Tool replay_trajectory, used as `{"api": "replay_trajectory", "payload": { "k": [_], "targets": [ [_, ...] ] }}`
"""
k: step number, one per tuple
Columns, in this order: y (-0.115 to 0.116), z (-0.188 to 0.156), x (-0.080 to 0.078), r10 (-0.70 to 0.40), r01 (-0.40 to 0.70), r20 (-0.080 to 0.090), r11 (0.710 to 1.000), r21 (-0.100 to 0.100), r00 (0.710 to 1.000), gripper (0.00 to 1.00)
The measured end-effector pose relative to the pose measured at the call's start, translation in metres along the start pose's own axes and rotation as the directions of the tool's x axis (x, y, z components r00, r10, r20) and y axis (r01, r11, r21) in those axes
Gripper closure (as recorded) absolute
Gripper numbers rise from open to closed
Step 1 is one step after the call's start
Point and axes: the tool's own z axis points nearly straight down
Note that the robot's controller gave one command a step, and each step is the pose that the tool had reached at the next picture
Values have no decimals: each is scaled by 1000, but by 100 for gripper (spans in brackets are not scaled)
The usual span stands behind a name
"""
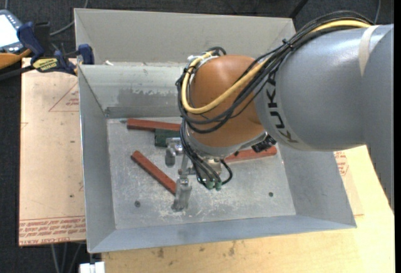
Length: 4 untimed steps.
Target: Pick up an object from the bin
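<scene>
Barely started: open hand [176,175] low over end of red-brown stick [150,168] (nothing gripped yet); closing and lift remaining.

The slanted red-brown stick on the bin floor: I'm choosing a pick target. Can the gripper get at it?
Probably yes: the slanted red-brown stick lies flat with nothing on it, and the gripper hangs right beside its lower end.

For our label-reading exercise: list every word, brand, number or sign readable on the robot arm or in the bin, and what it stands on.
"KUK": black letters on the grey arm; the rest of the word is out of sight.
Reddish-brown sticks in the bin: no lettering to be seen.
</scene>
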Motion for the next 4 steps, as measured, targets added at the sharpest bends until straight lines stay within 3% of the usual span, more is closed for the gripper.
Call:
{"api": "replay_trajectory", "payload": {
  "k": [1,4],
  "targets": [
    [-3,119,-27,337,-337,3,942,-1,942,0],
    [-2,119,-28,338,-338,7,941,-4,941,0]
  ]
}}
